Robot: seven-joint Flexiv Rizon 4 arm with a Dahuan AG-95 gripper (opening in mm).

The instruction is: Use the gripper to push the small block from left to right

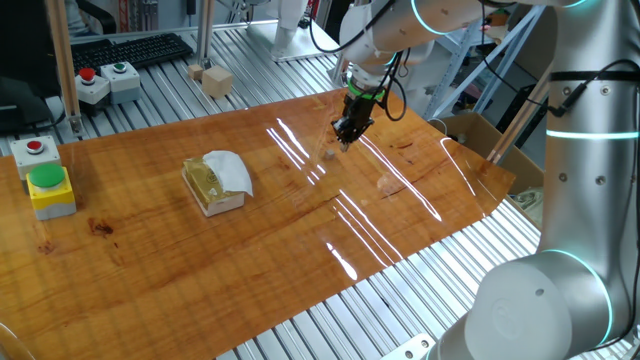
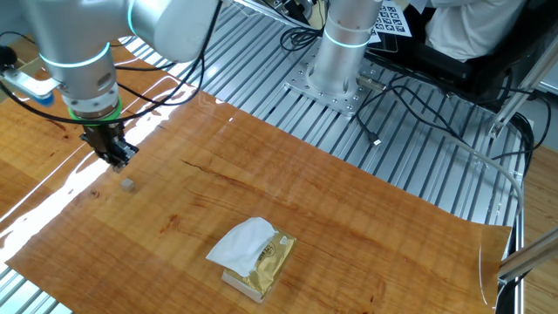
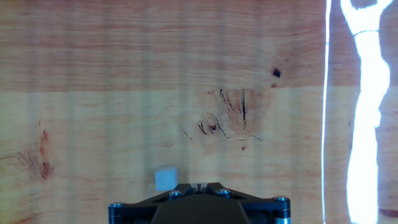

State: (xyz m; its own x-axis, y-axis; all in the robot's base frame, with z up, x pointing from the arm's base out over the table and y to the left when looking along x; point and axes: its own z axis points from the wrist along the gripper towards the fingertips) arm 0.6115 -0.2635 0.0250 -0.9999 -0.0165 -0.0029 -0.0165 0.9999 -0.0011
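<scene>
The black two-fingered hand (image 1: 346, 137), topped by a glowing green ring and carried on a white and silver robot arm (image 1: 560, 200), is held low over the glossy orange-brown wooden worktop (image 1: 150, 270), near the worktop's far edge as seen in one fixed view. In the hand view the two fingertips (image 3: 200, 185) are seen drawn together at the bottom of the frame, with only a thin line between them, so the hand (image 3: 200, 185) is clenched and nothing is gripped in it.

The small block (image 2: 127, 185), a tiny pale tan-grey cube, lies on the worktop (image 2: 349, 227) just beside the hand (image 2: 119, 159). In the hand view the small block (image 3: 165, 180) is found immediately left of the fingertips, close to the black body of the hand; whether it is touched cannot be told. In one fixed view the small block (image 1: 329, 154) is only a faint pale speck just below and left of the hand.

Well apart from it, towards the middle of the worktop, a yellowish rectangular block draped with a white cloth (image 1: 216, 180) is set flat. Beyond the far edge, on the ribbed metal surface, two larger pale wooden cubes (image 1: 212, 79) are placed. At the left edge a yellow box with a green button (image 1: 50, 188) stands.
</scene>
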